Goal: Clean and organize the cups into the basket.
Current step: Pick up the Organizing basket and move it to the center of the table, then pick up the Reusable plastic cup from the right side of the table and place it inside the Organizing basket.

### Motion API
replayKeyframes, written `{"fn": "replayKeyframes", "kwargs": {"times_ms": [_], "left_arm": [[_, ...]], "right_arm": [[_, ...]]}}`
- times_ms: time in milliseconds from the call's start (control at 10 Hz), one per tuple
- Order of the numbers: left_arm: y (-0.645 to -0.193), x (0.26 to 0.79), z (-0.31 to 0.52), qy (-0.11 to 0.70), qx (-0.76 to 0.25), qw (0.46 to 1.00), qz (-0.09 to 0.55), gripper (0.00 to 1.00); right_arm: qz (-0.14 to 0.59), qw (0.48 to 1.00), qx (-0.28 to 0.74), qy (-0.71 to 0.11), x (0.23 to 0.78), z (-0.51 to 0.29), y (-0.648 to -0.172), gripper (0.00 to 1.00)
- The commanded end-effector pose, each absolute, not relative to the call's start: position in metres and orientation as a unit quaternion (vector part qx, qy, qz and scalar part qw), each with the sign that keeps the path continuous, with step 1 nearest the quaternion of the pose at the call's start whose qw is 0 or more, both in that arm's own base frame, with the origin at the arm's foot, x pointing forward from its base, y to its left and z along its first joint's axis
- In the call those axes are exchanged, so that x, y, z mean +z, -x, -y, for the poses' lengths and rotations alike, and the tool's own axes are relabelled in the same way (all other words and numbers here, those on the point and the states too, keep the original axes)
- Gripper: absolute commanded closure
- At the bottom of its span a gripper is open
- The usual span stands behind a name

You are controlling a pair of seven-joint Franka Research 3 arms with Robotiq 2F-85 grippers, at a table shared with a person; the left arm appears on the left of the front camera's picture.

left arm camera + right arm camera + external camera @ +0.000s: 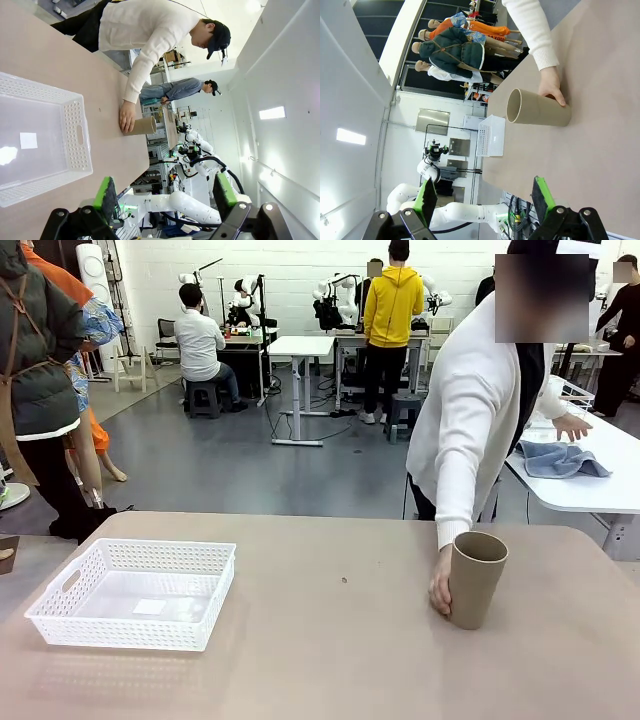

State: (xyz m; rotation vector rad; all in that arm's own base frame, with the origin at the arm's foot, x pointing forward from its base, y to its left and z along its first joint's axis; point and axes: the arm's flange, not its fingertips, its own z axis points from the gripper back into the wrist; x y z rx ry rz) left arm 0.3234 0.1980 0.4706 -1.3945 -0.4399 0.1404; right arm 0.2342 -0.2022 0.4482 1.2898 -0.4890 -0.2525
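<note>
Front view has a tan cup (478, 578) upright near the right edge of the table (340, 640). The person's hand (440, 592) is against its side, with the fingers hidden behind the cup. The white basket (135, 592) sits well apart at the table's left, a small pale patch on its base. In the left wrist view the left gripper (166, 196) has its fingers spread wide with nothing between them. It is near the basket (75, 135), which the picture's edge cuts off. In the right wrist view the right gripper (485, 199) is likewise spread and holds nothing, clear of the cup (537, 107). The basket (490, 136) there is small and seen side-on, so its inside cannot be made out.
</note>
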Motion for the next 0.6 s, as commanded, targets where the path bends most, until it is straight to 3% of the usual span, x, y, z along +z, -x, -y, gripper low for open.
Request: {"fn": "replayKeyframes", "kwargs": {"times_ms": [0, 100, 300, 500], "left_arm": [[-0.323, 0.473, -0.199, 0.641, 0.06, 0.738, 0.205, 0.0], [-0.323, 0.471, -0.198, 0.636, 0.064, 0.742, 0.201, 0.0], [-0.337, 0.465, -0.199, 0.563, 0.01, 0.81, 0.165, 0.0], [-0.358, 0.468, -0.191, 0.463, 0.005, 0.875, 0.139, 0.0]], "right_arm": [[0.232, 0.759, -0.114, -0.597, 0.45, 0.204, -0.238, 0.0], [0.225, 0.764, -0.116, -0.593, 0.448, 0.202, -0.234, 0.0], [0.272, 0.821, 0.062, -0.499, 0.445, 0.199, -0.255, 0.0], [0.282, 0.826, 0.161, -0.46, 0.439, 0.187, -0.289, 0.0]]}}
